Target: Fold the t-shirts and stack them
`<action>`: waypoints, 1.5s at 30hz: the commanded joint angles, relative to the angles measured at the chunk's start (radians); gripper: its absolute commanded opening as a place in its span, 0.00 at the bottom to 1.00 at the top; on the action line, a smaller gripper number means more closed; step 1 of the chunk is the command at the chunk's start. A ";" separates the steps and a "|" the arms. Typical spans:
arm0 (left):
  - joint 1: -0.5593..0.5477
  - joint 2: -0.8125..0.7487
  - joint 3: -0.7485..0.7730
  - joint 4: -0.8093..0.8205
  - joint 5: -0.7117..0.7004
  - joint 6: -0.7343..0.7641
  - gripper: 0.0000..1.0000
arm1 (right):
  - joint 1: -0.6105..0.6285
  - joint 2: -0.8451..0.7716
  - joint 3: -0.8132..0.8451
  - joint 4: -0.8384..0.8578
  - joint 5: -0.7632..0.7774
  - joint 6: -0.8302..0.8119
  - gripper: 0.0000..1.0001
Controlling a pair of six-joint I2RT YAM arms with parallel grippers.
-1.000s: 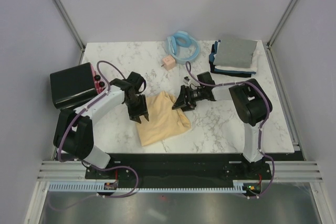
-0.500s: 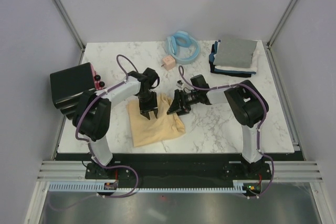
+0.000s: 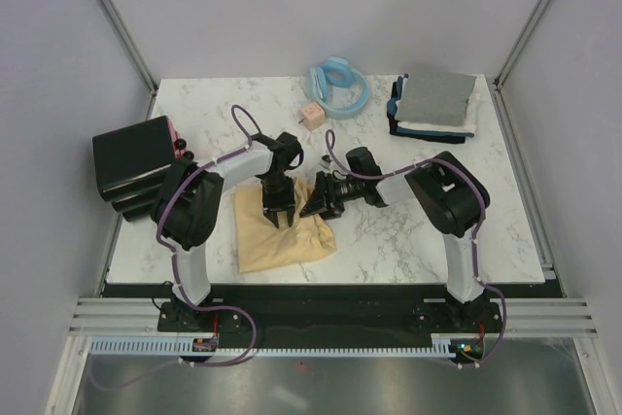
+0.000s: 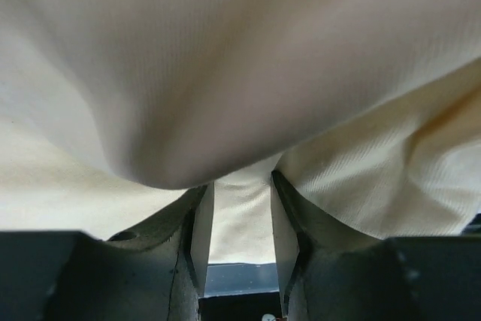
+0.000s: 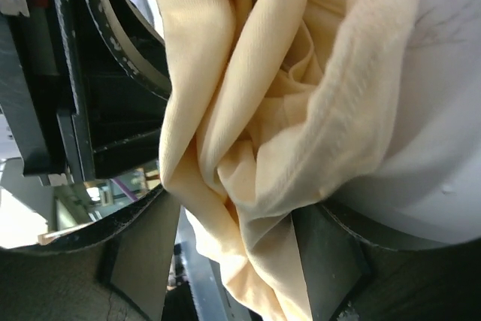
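The pale yellow-cream t-shirt [image 3: 277, 240] lies crumpled at the table's near middle. My left gripper [image 3: 282, 213] points down onto its upper part; in the left wrist view cloth [image 4: 240, 73] drapes over the fingertips and fills the narrow gap between the fingers [image 4: 201, 223]. My right gripper [image 3: 313, 203] reaches in from the right, part open around a bunched fold of the same shirt [image 5: 278, 110] close beside the left gripper. A folded stack of grey, white and dark navy t-shirts [image 3: 434, 102] sits at the far right corner.
A light blue ring-shaped thing [image 3: 338, 86] and a small pink cube [image 3: 311, 116] lie at the far middle. A black box with a pink-red side [image 3: 136, 157] stands at the left edge. Bare marble [image 3: 408, 230] shows right of the shirt.
Both grippers have closed in on each other, the left moving right and the right moving left. The yellow shirt has shifted left and bunched narrower.
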 commanded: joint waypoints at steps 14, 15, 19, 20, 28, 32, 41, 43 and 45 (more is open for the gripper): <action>-0.015 -0.001 0.037 0.008 -0.036 0.050 0.42 | 0.109 0.012 0.028 -0.065 0.131 -0.049 0.28; -0.015 0.001 0.039 0.008 -0.034 0.049 0.42 | 0.110 0.004 0.028 -0.082 0.143 -0.069 0.21; -0.015 -0.007 0.042 0.007 -0.034 0.056 0.42 | 0.107 -0.046 0.014 -0.131 0.203 -0.087 0.03; -0.015 -0.010 0.042 0.007 -0.036 0.055 0.42 | 0.107 -0.069 0.006 -0.143 0.220 -0.087 0.03; -0.015 -0.040 0.044 0.007 -0.055 0.056 0.42 | 0.104 -0.166 0.049 -0.316 0.318 -0.185 0.00; -0.011 -0.096 0.048 -0.002 -0.117 0.046 0.43 | 0.093 -0.166 0.184 -0.577 0.401 -0.325 0.00; 0.013 -0.203 0.059 -0.071 -0.218 0.038 0.43 | 0.021 -0.148 0.477 -0.931 0.624 -0.514 0.00; 0.015 -0.226 0.054 -0.082 -0.224 0.036 0.43 | 0.009 -0.145 0.515 -0.968 0.667 -0.532 0.00; 0.021 -0.246 0.050 -0.088 -0.227 0.041 0.43 | -0.009 -0.145 0.552 -1.004 0.729 -0.538 0.00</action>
